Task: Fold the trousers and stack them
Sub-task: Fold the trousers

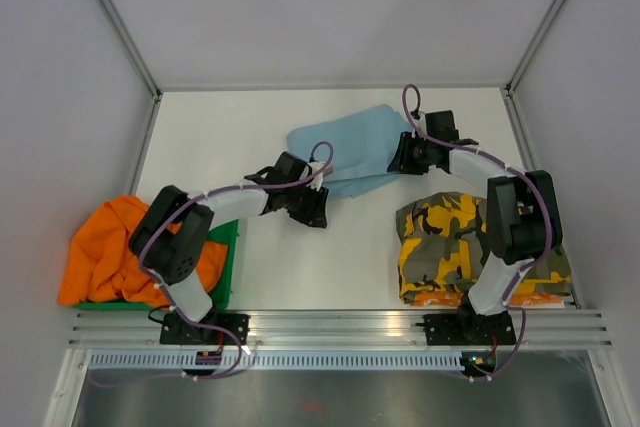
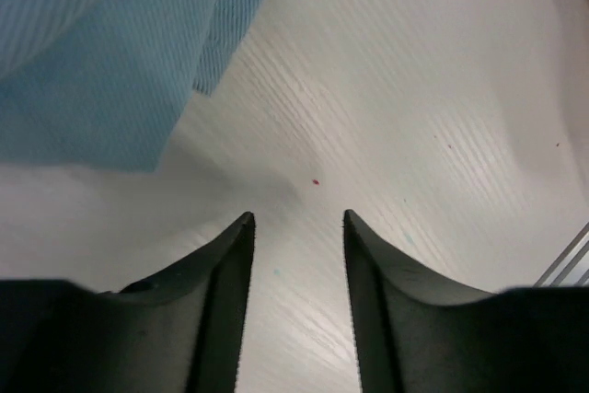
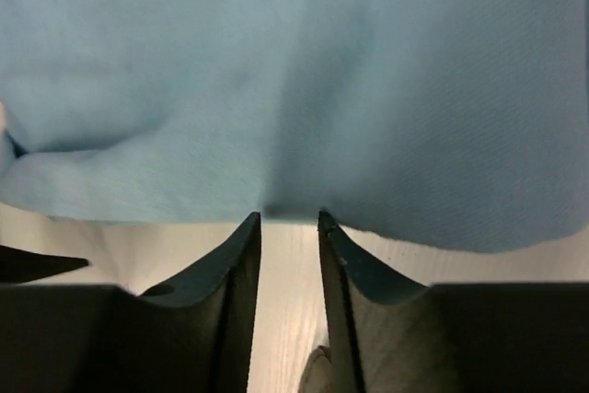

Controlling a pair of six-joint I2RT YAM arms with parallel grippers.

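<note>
The light-blue trousers (image 1: 345, 147) lie folded at the middle back of the table. My left gripper (image 1: 318, 205) is at their near-left corner; in the left wrist view it (image 2: 296, 218) stands open over bare table, with the blue cloth (image 2: 92, 62) ahead and to the left, apart from the fingers. My right gripper (image 1: 396, 159) is at the trousers' right edge. In the right wrist view it (image 3: 288, 216) is narrowly open, fingertips (image 3: 250, 224) touching the hem of the blue cloth (image 3: 294, 80), only table showing between them.
Camouflage trousers (image 1: 465, 242) lie folded at the right front, with an orange layer (image 1: 440, 299) peeking out beneath. Crumpled orange trousers (image 1: 110, 247) sit on a green mat (image 1: 225, 267) at the left front. White walls enclose the table (image 1: 230, 137); a metal rail (image 1: 340, 327) runs along the near edge.
</note>
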